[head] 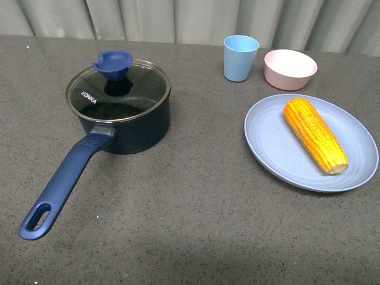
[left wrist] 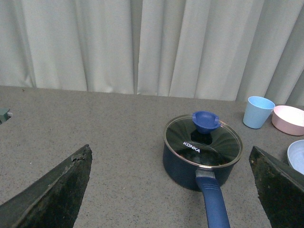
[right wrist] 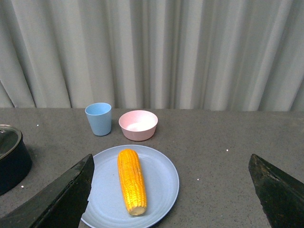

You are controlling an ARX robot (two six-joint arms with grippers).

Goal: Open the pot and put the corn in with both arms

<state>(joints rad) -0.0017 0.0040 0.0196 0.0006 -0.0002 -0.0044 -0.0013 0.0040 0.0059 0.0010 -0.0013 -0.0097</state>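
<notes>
The navy-blue pot [head: 133,127] stands on the left of the grey table, its long handle [head: 62,181] pointing to the front left. A glass lid with a blue knob [head: 113,64] covers it. The yellow corn [head: 314,135] lies on a light blue plate [head: 356,172] on the right. Neither arm shows in the front view. My left gripper [left wrist: 173,190] is open and empty, well short of the pot [left wrist: 183,164], jaws wide apart. My right gripper [right wrist: 171,190] is open and empty, short of the corn [right wrist: 131,180] on its plate [right wrist: 161,178].
A light blue cup [head: 240,57] and a pink bowl [head: 290,69] stand behind the plate. A pale curtain hangs along the table's far edge. The cup [right wrist: 99,118] and bowl [right wrist: 137,125] also show in the right wrist view.
</notes>
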